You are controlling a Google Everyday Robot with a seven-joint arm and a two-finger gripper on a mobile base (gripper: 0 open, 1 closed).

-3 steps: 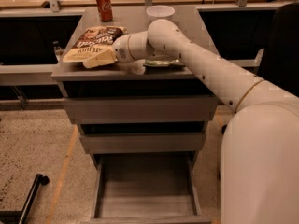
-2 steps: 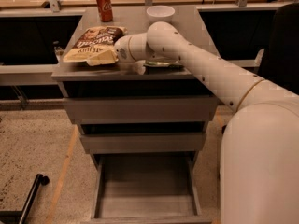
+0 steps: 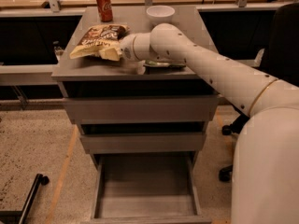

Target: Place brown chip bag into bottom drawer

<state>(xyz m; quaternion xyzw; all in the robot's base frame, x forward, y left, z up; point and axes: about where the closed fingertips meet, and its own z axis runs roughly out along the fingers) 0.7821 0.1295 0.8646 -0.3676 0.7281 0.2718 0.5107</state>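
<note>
Tool [image 3: 112,54] at brown chip bag [image 3: 96,35]; bottom drawer [image 3: 145,192] stands open.

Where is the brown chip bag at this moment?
In the camera view, the chip bag lies on the left part of the cabinet top, in front of the red can, with the gripper at its right edge.

Cabinet top [image 3: 74,67]: chip bag [image 3: 96,38] at 9 o'clock, can [image 3: 104,6] at 11, bowl [image 3: 160,14] at 1. Gripper [image 3: 111,54] touches the bag's 5 o'clock edge; bottom drawer [image 3: 145,186] lies open below.
</note>
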